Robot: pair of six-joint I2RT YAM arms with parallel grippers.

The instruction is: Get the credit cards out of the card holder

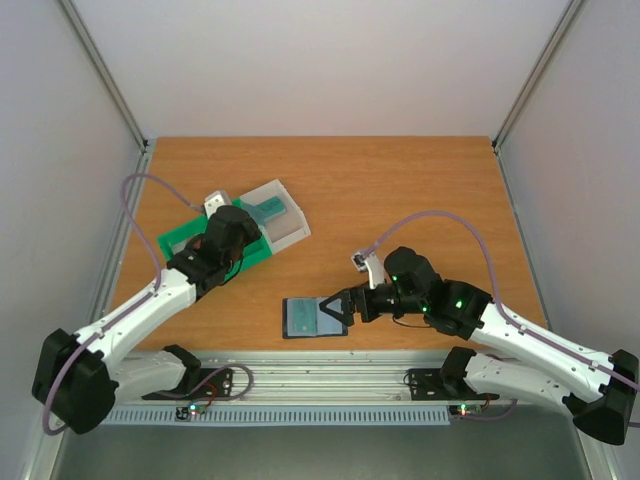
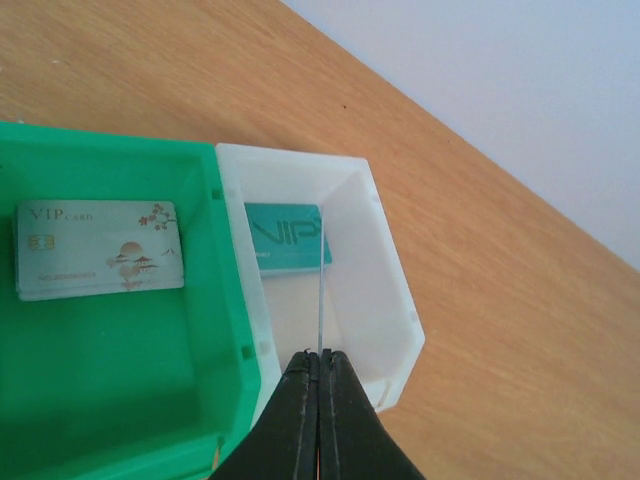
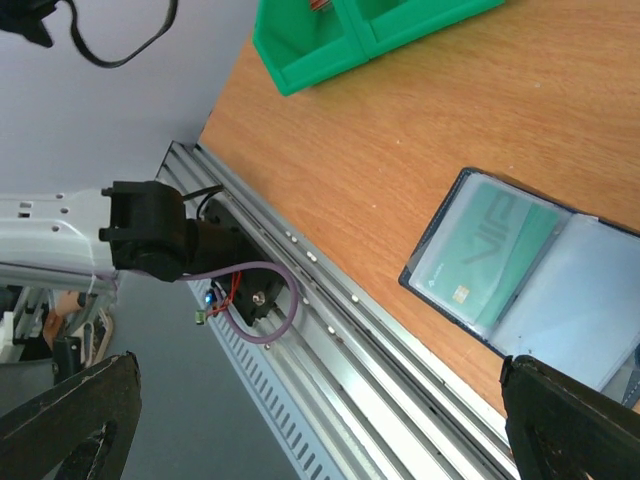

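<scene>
The card holder lies open on the table near the front edge, also in the right wrist view, with a teal credit card in its clear sleeve. My right gripper is open at the holder's right side, nothing between its fingers. My left gripper is shut on a thin credit card seen edge-on, above the white bin. A teal card lies in that bin. A pale grey card lies in the green bin.
The green-and-white tray stands at the left of the table, under my left arm. A metal rail runs along the front edge. Walls enclose the table on three sides.
</scene>
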